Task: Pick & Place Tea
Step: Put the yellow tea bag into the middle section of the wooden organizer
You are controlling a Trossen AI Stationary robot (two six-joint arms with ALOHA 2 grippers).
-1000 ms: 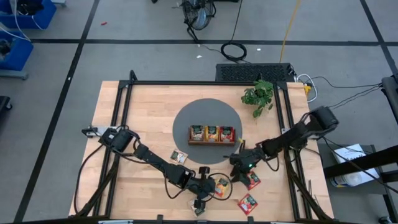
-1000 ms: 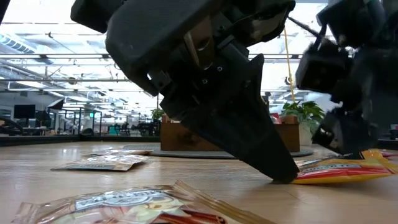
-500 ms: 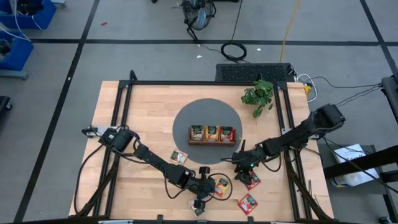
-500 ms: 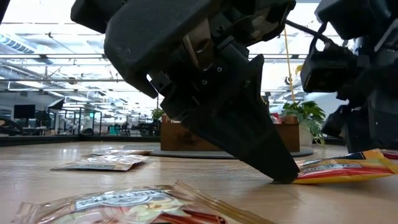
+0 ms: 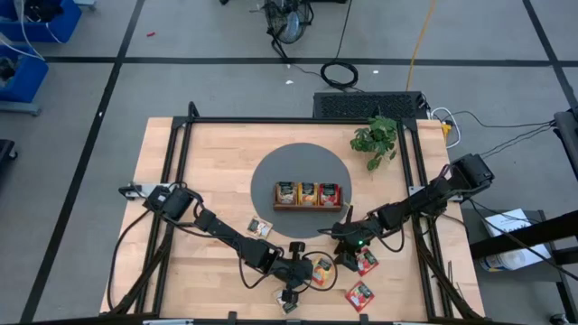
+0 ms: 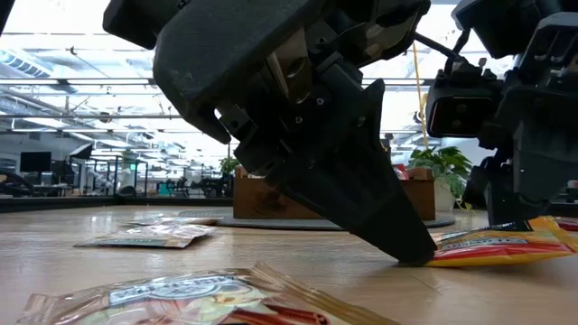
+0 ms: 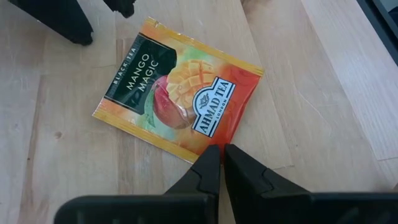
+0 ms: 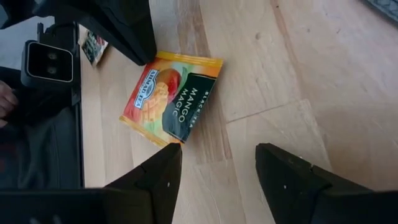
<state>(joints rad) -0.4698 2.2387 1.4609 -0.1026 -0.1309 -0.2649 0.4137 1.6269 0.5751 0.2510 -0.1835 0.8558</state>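
Observation:
An orange mango tea packet lies flat on the wooden table near its near edge, also seen in the high view and the right wrist view. My left gripper is shut, its tips at the packet's edge. In the low view its tip stands on the table beside the packet. My right gripper is open on the packet's other side. One of its fingers is close to a packet corner; whether it touches, I cannot tell. My left gripper meets the orange packet with its shut fingertips at the edge beside the red corner. The fingers slant down from above. The packet stays flat on the table. Whether the tips lie on the edge or only against it, I cannot tell.
Two red packets lie right of the orange one, and a pale one lies farther left. Another packet lies close to the low camera. The wooden tray sits on a grey round mat; a plant stands at the far right.
My right gripper has shifted a little toward the table's near edge, closer to the orange packet. The packet has stayed flat in place.

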